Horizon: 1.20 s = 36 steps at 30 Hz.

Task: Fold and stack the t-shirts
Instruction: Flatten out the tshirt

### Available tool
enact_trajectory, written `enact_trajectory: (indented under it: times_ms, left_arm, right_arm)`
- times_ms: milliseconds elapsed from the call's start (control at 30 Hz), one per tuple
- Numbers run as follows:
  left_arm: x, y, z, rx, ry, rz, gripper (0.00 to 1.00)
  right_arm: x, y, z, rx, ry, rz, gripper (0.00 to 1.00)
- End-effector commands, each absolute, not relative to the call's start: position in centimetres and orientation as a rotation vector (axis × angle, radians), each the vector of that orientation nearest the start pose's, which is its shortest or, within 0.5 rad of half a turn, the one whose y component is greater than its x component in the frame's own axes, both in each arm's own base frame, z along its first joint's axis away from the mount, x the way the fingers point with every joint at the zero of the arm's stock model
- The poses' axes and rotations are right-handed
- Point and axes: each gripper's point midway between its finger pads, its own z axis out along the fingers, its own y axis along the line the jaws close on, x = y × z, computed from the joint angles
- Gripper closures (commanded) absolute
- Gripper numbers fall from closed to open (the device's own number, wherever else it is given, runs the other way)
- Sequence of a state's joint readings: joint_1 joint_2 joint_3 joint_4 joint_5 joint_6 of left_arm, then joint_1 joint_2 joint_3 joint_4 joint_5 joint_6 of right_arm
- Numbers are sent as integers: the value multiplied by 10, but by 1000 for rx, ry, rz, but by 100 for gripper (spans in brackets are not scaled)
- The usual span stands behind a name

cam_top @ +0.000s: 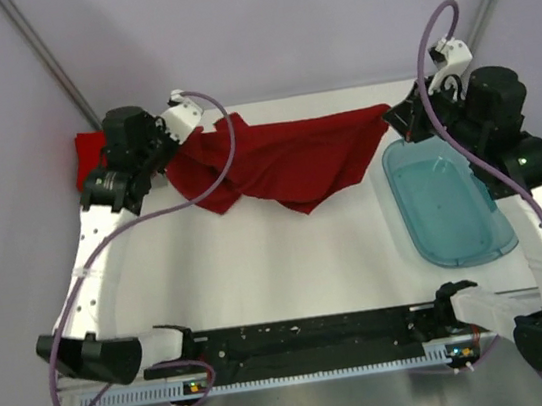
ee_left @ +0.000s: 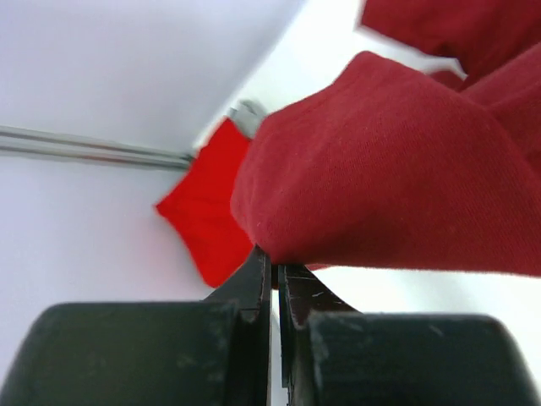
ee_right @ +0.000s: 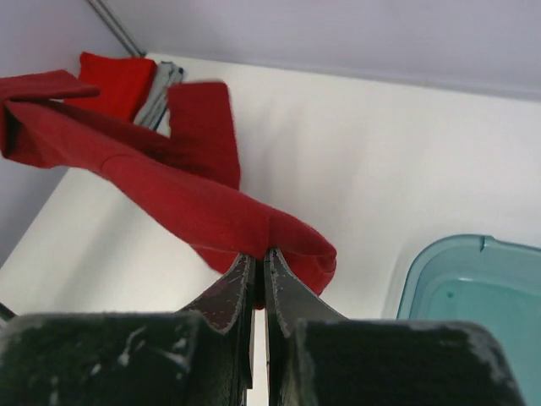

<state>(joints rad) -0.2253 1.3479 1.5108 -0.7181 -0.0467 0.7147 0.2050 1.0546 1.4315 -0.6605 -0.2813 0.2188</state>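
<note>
A soft, matte dark red t-shirt [cam_top: 285,161] of fine knitted cloth is hanging stretched between the two arms, to the left of the translucent teal plastic tub [cam_top: 448,203], a shallow oblong with rounded corners and a glossy rim. The left jaws are pressing together on a bunched fold at the shirt's end farthest from the tub, and in the left wrist view the cloth is bulging over the dark, scuffed tips in a rounded, smooth-looking roll. The right jaws are clamping the opposite end, just beside the tub's far-left corner, where the hem is curling into a small loop around the black tips. Between the two grips the shirt is sagging, with its lower edge dropping to a blunt point towards the near side, and deep diagonal creases are running across the half away from the tub; whether that point is touching the smooth white counter [cam_top: 281,272] cannot be told. A brighter red t-shirt [cam_top: 90,153], folded flat with crisp straight edges, is lying well apart from the tub in the far-left corner of the counter. A grey t-shirt [ee_right: 162,85] is showing as a narrow strip along the tub-facing side of that brighter one, touching it, in the right wrist view.
</note>
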Motion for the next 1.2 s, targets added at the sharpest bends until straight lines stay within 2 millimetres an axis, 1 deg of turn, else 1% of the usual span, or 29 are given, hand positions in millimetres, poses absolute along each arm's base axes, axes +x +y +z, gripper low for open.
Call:
enact_trajectory:
  times_ms: [0, 33, 67, 100, 167, 200, 267, 300, 333, 367, 433, 533, 567, 600, 633, 667, 700, 733, 767, 833, 867, 933, 1000, 1067, 1100, 1167]
  left_arm:
    - [359, -35, 333, 956, 1908, 427, 100]
    - [353, -36, 326, 987, 1919, 409, 100]
    - [345, -39, 313, 1029, 1940, 379, 100]
    - [336, -43, 296, 1083, 1964, 333, 100]
    - [312, -57, 263, 1221, 1999, 191, 100]
    - [295, -66, 247, 1311, 2001, 100, 100]
    - [252, -83, 210, 1494, 2020, -122, 100]
    - [230, -89, 199, 1561, 2031, -215, 99]
    - [211, -95, 188, 1627, 2037, -305, 92]
    - [188, -102, 178, 1682, 2049, -419, 85]
    - [153, -114, 161, 1783, 2066, -592, 74]
    - [107, -129, 132, 1964, 2100, -704, 69]
    - [91, -136, 127, 2055, 2066, -729, 66]
    - [80, -139, 124, 2106, 2059, -752, 64]
    - [73, -142, 123, 2138, 2051, -766, 63]
    - [72, -144, 124, 2160, 2033, -765, 62]
    - [78, -147, 126, 2153, 2013, -739, 62]
    - [90, -150, 127, 2125, 2003, -678, 62]
    - [106, -155, 131, 2076, 2004, -599, 59]
    - [142, -167, 132, 1938, 2011, -450, 53]
    - [159, -175, 131, 1882, 2001, -397, 50]
    - [184, -189, 127, 1827, 1985, -342, 47]
    - [199, -194, 112, 1838, 2013, -319, 45]
    - [210, -195, 97, 1878, 2027, -320, 45]
    - [214, -195, 90, 1918, 2009, -338, 44]
    - [211, -196, 76, 2048, 1925, -416, 40]
  right_arm:
    - [283, 115, 405, -229, 1820, 538, 100]
    - [281, 120, 398, -248, 1836, 567, 100]
    - [279, 124, 390, -259, 1855, 598, 100]
    - [278, 129, 378, -264, 1886, 631, 100]
    - [274, 137, 355, -270, 1946, 694, 100]
    - [273, 138, 344, -268, 1974, 707, 100]
    - [270, 138, 322, -257, 2024, 719, 100]
    - [269, 138, 314, -252, 2043, 721, 100]
    - [266, 138, 306, -250, 2062, 720, 100]
    - [264, 137, 297, -244, 2079, 721, 100]
    - [260, 136, 281, -233, 2117, 725, 100]
    - [252, 134, 252, -212, 2178, 722, 100]
    - [250, 133, 247, -208, 2188, 715, 100]
    - [248, 132, 242, -202, 2201, 713, 100]
    - [246, 131, 238, -199, 2208, 711, 100]
    - [245, 130, 236, -194, 2210, 706, 100]
    - [244, 129, 233, -189, 2214, 700, 100]
    - [244, 128, 231, -184, 2219, 693, 100]
    - [244, 127, 229, -184, 2223, 691, 100]
    - [243, 127, 225, -181, 2232, 688, 100]
    - [243, 127, 222, -182, 2240, 688, 100]
    - [243, 126, 217, -179, 2255, 682, 100]
    - [243, 126, 213, -177, 2264, 681, 100]
    - [242, 124, 212, -179, 2264, 669, 100]
    - [242, 123, 211, -178, 2265, 660, 100]
    - [243, 121, 209, -179, 2267, 648, 100]
